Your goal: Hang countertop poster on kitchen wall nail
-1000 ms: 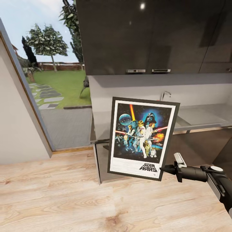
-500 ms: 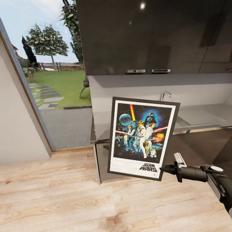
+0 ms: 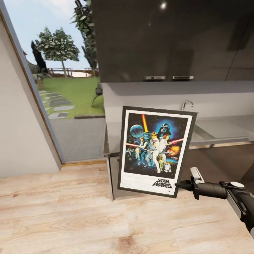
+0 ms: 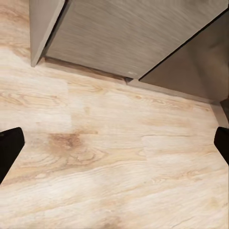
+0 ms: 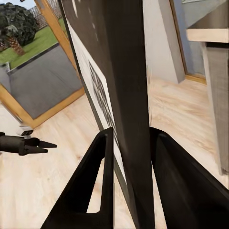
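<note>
1. The poster [image 3: 156,151] is held up in the air in front of the robot, above the wooden floor [image 3: 70,218]. It stands upright and leans a little. Its dark space artwork with the figures and the "STAR WARS" logo faces the head camera.
2. The right gripper [image 3: 179,185] grasps the poster at the lower right corner of the black frame. In the right wrist view its two black fingers [image 5: 98,181] are clamped on the poster's thin edge [image 5: 126,95], one on each side.
3. The right arm [image 3: 225,192] reaches in from the right edge of the head view, almost level, towards that corner.
4. Behind the poster runs the kitchen countertop [image 3: 225,128], a glossy grey slab with a sink and a slim chrome tap [image 3: 187,103]. The poster does not touch it.
5. Dark glossy upper cabinets [image 3: 169,38] hang above the countertop, with a pale wall strip between them.
6. At the left is a large glass door [image 3: 67,91], and behind it a lawn and trees.
7. In the left wrist view the left gripper [image 4: 114,148] points down at the floor near the cabinet base [image 4: 129,33]. Its fingertips [image 4: 9,148] are spread wide at the two edges of the picture and nothing is between them.
8. In the right wrist view the left gripper [image 5: 40,144] hangs over the floor, well apart from the poster.
</note>
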